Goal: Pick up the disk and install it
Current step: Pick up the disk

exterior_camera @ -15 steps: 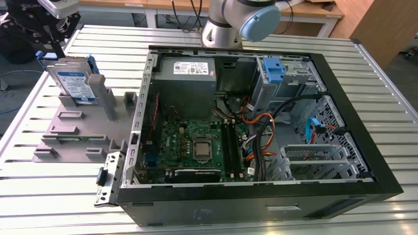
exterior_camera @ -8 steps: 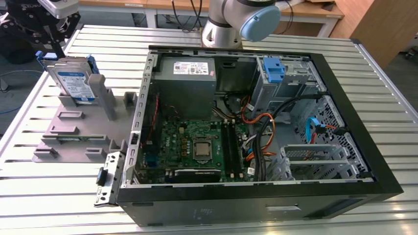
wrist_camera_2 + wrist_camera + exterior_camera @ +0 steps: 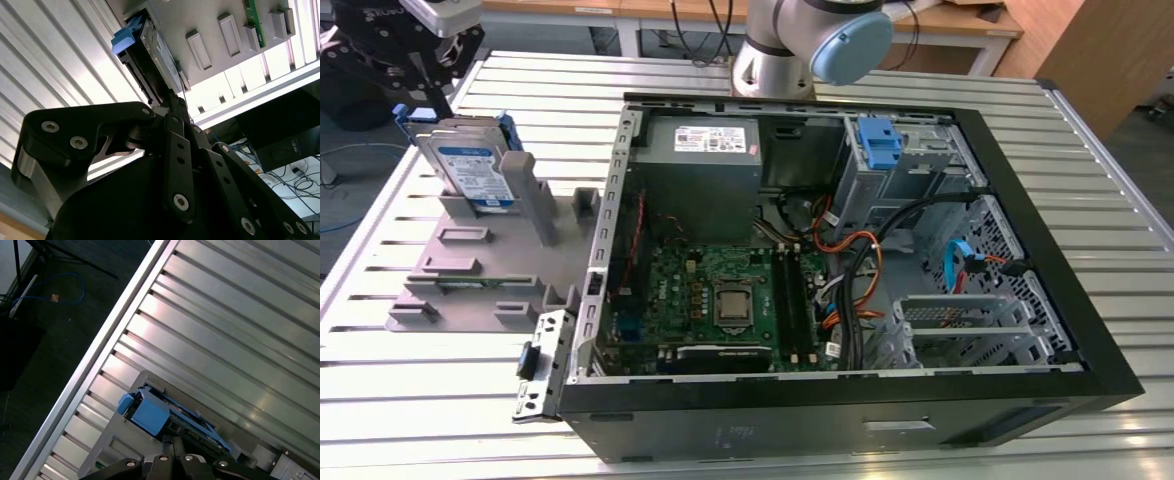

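Fingers [image 3: 174,135] pinch the disk [image 3: 467,165] standing in the grey holder [image 3: 467,265], arm [image 3: 821,40] reaching down.

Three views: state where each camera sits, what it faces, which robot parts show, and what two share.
Exterior view: off the arm, high, looking down into the open computer case; arm and gripper show.
First wrist view: on the wrist, facing the slatted table and disk; gripper shows.
Second wrist view: on the wrist, looking along the gripper to the disk.
Shared: both wrist views see the disk in its grey fixture.
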### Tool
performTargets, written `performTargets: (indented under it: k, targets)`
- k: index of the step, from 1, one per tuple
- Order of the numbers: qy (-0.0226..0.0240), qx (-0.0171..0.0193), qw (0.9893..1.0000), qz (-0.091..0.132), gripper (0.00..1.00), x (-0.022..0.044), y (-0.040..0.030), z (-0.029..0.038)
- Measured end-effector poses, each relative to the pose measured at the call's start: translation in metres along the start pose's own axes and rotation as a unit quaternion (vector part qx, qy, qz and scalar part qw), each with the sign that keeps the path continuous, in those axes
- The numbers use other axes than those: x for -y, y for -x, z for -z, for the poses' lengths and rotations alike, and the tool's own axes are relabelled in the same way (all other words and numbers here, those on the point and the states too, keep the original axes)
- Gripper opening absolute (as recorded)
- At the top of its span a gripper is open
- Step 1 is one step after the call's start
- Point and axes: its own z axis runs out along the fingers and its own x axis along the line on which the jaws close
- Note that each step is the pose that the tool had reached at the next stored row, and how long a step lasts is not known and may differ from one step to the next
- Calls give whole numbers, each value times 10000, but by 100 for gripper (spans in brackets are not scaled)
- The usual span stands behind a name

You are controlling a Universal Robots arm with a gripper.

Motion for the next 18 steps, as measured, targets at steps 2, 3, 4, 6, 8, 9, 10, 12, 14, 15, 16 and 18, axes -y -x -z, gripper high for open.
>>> performTargets:
  k: [2,3,4,6,8,9,10,12,14,15,16,18]
  targets:
    - [0,0,10000,1,11,0,0,0]
    - [0,0,10000,1,11,0,0,0]
    - [0,0,10000,1,11,0,0,0]
    - [0,0,10000,1,11,0,0,0]
    - [0,0,10000,4,11,0,0,0]
    - [0,0,10000,9,11,0,0,0]
    - [-1,-1,10000,17,11,0,0,0]
    - [-2,-1,10000,40,11,0,0,0]
    - [-3,-2,10000,66,11,0,0,0]
    - [-3,-3,10000,72,11,0,0,0]
    - [-3,-3,10000,72,11,0,0,0]
    - [-3,-3,10000,73,11,0,0,0]
